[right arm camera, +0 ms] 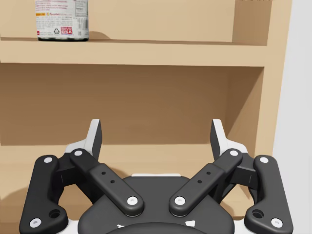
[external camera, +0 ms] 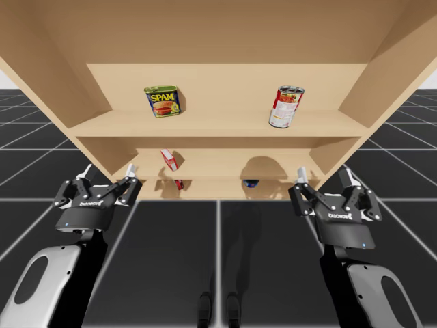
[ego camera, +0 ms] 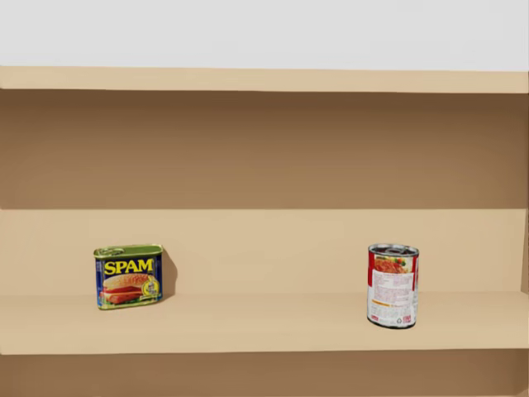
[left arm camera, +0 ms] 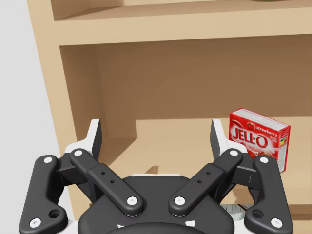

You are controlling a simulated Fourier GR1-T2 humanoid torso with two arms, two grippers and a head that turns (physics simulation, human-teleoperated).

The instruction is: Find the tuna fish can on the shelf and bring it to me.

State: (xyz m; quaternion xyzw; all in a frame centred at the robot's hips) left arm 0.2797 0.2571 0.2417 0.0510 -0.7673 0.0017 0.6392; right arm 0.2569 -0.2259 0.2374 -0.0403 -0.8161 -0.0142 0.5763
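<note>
My left tool (external camera: 108, 174) and right tool (external camera: 322, 176) both stand wide open with nothing between their fingers, level with each other just in front of the shelf (external camera: 218, 126), the left near its left wall and the right near its right wall. In the left wrist view the left tool (left arm camera: 156, 131) faces a lower compartment of the shelf (left arm camera: 170, 29). In the right wrist view the right tool (right arm camera: 156, 131) faces a bare compartment of the shelf (right arm camera: 146, 53), just inside the right wall.

The shelf is an open wooden unit with several boards. On the upper board, toward the right, stands a tall red-and-white can (external camera: 285, 106) (ego camera: 393, 285), upright (its base shows on the board above the right tool (right arm camera: 62, 19)). On the same board, well apart to the left, a blue-and-yellow rectangular can (external camera: 162, 101) (ego camera: 128, 276) stands on its long side.

One board lower, left of middle, a red box (external camera: 168, 159) stands tilted; it lies ahead of the left tool and off to its right side (left arm camera: 260, 139).

A small blue thing (external camera: 251, 183) sits in shadow on the lowest board, right of middle and nearer the right tool. It is too small to tell whether it is the tuna can.
</note>
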